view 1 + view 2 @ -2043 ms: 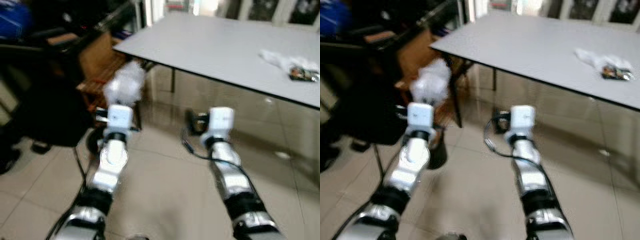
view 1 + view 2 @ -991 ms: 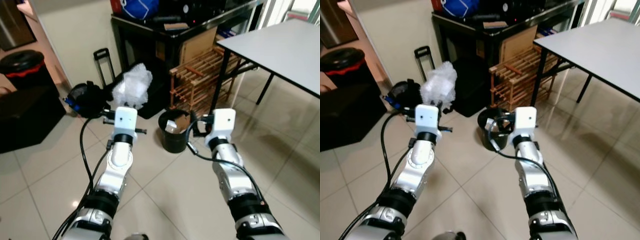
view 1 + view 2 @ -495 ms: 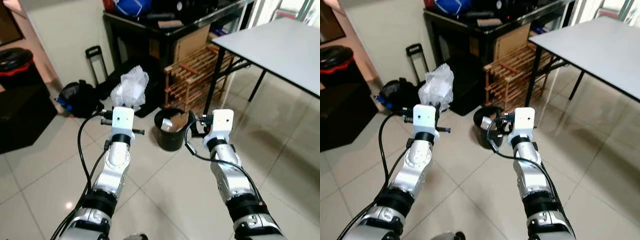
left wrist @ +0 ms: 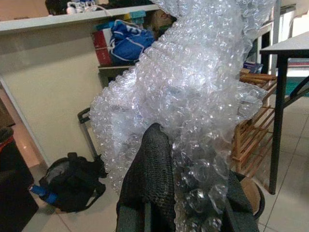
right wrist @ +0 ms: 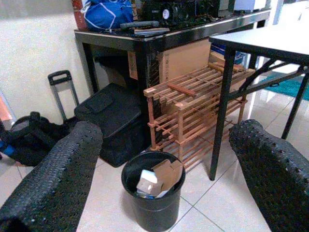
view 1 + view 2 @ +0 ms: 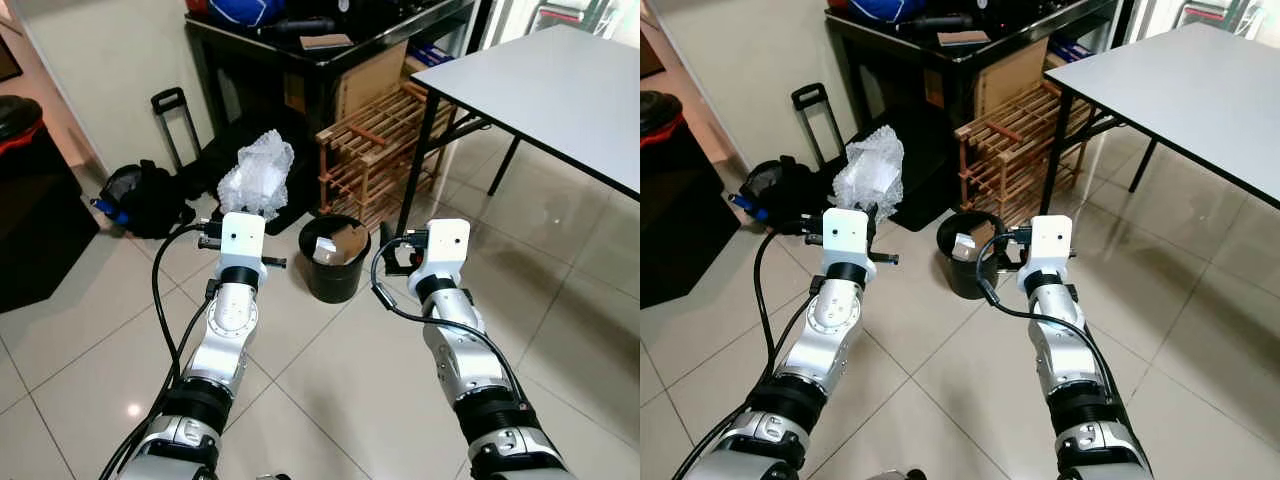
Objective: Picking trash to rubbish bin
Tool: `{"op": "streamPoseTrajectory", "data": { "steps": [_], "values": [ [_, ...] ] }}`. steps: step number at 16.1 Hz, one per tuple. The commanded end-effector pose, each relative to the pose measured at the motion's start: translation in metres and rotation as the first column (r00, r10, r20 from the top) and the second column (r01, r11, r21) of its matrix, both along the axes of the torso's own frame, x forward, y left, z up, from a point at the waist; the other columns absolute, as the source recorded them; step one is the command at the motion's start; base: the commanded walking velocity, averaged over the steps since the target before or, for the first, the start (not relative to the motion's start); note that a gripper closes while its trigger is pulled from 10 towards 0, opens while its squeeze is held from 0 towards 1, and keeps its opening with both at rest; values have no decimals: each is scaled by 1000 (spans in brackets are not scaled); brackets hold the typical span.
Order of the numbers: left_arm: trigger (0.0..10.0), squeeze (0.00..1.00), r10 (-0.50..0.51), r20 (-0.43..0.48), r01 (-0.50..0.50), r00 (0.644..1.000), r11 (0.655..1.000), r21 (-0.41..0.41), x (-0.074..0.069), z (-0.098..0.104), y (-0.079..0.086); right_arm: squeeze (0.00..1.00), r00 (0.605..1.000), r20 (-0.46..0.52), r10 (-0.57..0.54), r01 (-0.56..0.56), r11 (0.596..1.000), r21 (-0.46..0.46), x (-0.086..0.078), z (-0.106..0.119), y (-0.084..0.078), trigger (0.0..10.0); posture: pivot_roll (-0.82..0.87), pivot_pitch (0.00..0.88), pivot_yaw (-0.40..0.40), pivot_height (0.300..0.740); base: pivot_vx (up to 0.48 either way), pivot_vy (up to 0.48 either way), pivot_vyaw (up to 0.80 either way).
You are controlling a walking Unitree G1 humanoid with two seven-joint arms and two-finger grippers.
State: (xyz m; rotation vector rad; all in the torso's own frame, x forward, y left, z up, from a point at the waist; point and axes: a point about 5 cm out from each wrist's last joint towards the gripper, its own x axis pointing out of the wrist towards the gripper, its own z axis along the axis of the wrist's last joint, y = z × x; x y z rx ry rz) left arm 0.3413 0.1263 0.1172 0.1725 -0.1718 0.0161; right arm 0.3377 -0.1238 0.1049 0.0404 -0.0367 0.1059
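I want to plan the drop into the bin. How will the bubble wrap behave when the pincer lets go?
The bubble wrap, crumpled in the left pincer, looks light and soft, so it will probably fall slowly and may drift. It looks about as wide as the bin, which already holds cardboard, so it may catch on the rim.

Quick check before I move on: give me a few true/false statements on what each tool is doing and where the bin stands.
1. The left tool grips a wad of bubble wrap. True.
2. The bubble wrap is already inside the black bin. False: it is held up in the air, to the robot's left of the bin.
3. The right tool is open and holds nothing. True.
4. The bin is empty. False: cardboard scraps lie inside it.
5. The bin stands on the grey table. False: it stands on the tiled floor, in front of a wooden rack.
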Motion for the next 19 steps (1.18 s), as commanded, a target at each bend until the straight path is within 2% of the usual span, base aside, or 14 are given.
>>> {"op": "streamPoseTrajectory", "data": {
  "steps": [1, 8, 19],
  "values": [
    [10000, 0, -1, -6, 1, 1000, 1000, 8, 0, 0, 1, 0, 1000, -11, 1, -1, 1000, 4, 0, -2, 2, 10000, -76, 39, 64, 740, 315, 0, 0],
    [10000, 0, -9, -14, 9, 1000, 1000, 16, 0, -1, 0, 0, 1000, -10, 17, -17, 1000, 2, 0, -2, 4, 10000, -81, 28, 67, 740, 382, 0, 0],
    [10000, 0, -2, -23, 2, 1000, 1000, 15, 1, -1, 1, 0, 1000, -7, 16, -16, 1000, -3, 0, 0, 3, 10000, -75, 59, 60, 740, 459, 0, 0]
  ]
}}
